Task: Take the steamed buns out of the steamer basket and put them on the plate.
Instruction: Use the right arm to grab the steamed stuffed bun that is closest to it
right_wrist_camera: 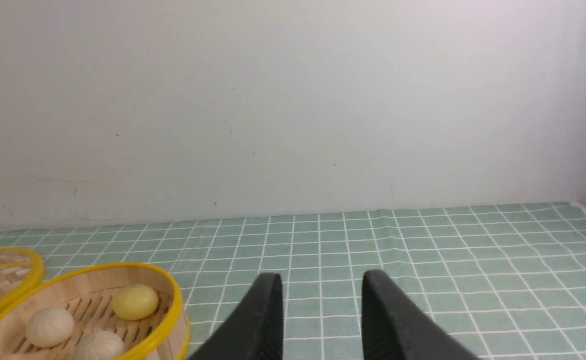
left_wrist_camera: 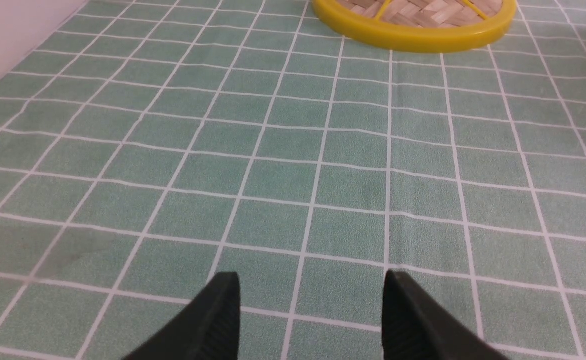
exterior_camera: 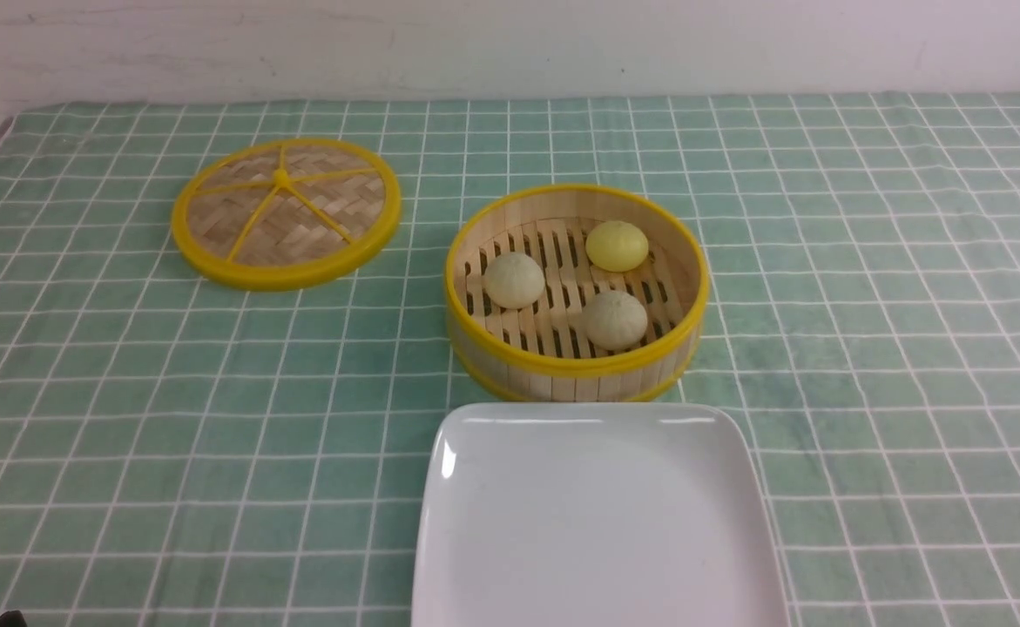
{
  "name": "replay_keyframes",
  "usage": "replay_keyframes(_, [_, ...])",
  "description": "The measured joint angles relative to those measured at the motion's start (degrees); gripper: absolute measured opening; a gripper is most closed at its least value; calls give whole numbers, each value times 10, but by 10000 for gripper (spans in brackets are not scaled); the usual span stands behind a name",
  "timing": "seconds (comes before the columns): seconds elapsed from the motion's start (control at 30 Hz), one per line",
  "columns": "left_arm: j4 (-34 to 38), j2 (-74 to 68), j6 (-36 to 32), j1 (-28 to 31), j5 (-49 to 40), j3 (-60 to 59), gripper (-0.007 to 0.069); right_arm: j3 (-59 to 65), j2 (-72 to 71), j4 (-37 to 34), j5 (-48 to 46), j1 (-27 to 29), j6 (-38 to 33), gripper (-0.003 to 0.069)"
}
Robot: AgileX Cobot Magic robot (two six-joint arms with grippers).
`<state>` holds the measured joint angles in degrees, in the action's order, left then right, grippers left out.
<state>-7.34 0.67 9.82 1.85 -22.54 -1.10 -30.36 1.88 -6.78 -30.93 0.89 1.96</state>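
1. Centrally on the green checked tablecloth (exterior_camera: 126, 392) stands the steamer basket (exterior_camera: 575, 370), uncovered.
2. All three steamed buns (exterior_camera: 615, 320) rest on its slatted floor, apart from one another. The yellow bun (exterior_camera: 617, 246) is toward the far wall, one pale bun (exterior_camera: 514, 279) is on the left, and the second pale bun (exterior_camera: 615, 320) is nearest the robot.
3. The plate (exterior_camera: 597, 522) lies on the robot's side of the basket, its far edge right by the basket's wall; whether they touch I cannot tell.
4. The woven lid (exterior_camera: 286, 213) lies flat to the basket's left, a little farther back.
5. The left gripper (left_wrist_camera: 312, 280) hangs above the cloth with the lid ahead of it — jaws spread wide, nothing between them.
6. The right gripper (right_wrist_camera: 323, 277) points toward the wall (right_wrist_camera: 293, 100), the basket off to one side — jaws parted more narrowly, gripping nothing.
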Motion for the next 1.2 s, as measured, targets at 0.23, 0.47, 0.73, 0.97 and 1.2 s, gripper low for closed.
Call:
replay_keyframes(0.23, [0,0,0,0,0,0,404,0,0,-22,5,0,0,243])
replay_keyframes(0.47, [0,0,0,0,0,0,404,0,0,-22,16,0,0,243])
replay_keyframes(0.73, [23,0,0,0,15,-3,404,0,0,-33,17,0,0,243])
replay_keyframes(0.97, [193,0,1,0,111,-5,404,0,0,-107,10,0,-1,243])
replay_keyframes(1.2, [282,0,2,0,183,-5,404,0,0,-127,-7,0,-2,243])
